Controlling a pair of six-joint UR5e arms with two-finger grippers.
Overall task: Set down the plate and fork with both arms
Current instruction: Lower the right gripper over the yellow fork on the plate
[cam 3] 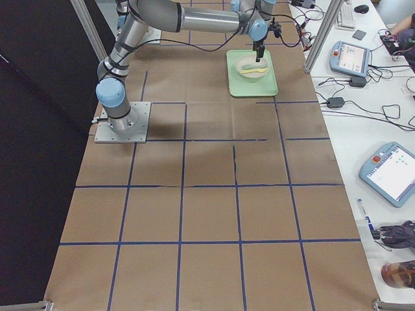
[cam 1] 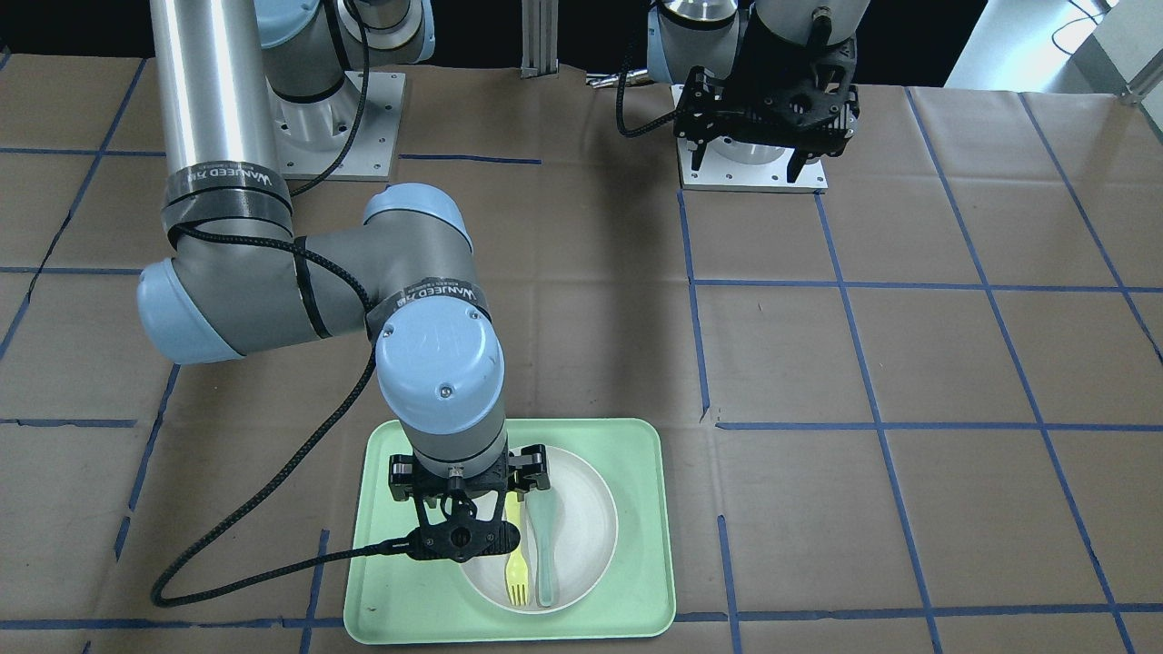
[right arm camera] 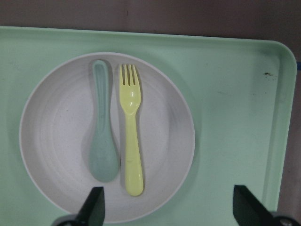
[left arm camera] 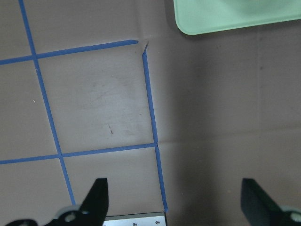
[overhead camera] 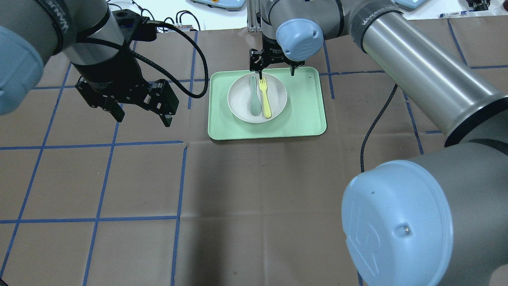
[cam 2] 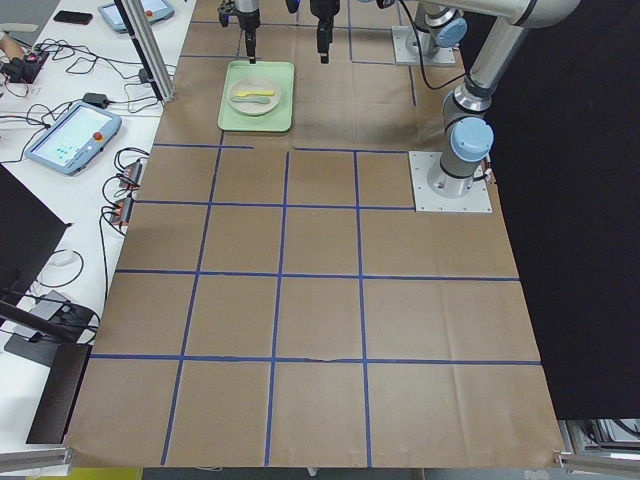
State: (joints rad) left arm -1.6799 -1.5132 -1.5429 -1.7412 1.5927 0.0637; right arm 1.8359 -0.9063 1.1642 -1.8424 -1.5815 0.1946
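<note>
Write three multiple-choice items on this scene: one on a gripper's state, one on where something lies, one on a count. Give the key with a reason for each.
1. The right gripper is:
A. shut and empty
B. shut on a utensil
C. open

2. The fork lies:
A. on the plate, beside the spoon
B. under the plate
C. crosswise over the spoon

3. How many utensils lie on the plate?
A. one
B. two
C. three

Key:
1 C: in the right wrist view its fingers stand wide apart, with nothing between them.
2 A: the fork and the spoon lie side by side inside the plate's rim, not crossing.
3 B: only the yellow fork and the grey-green spoon are on it.
</note>
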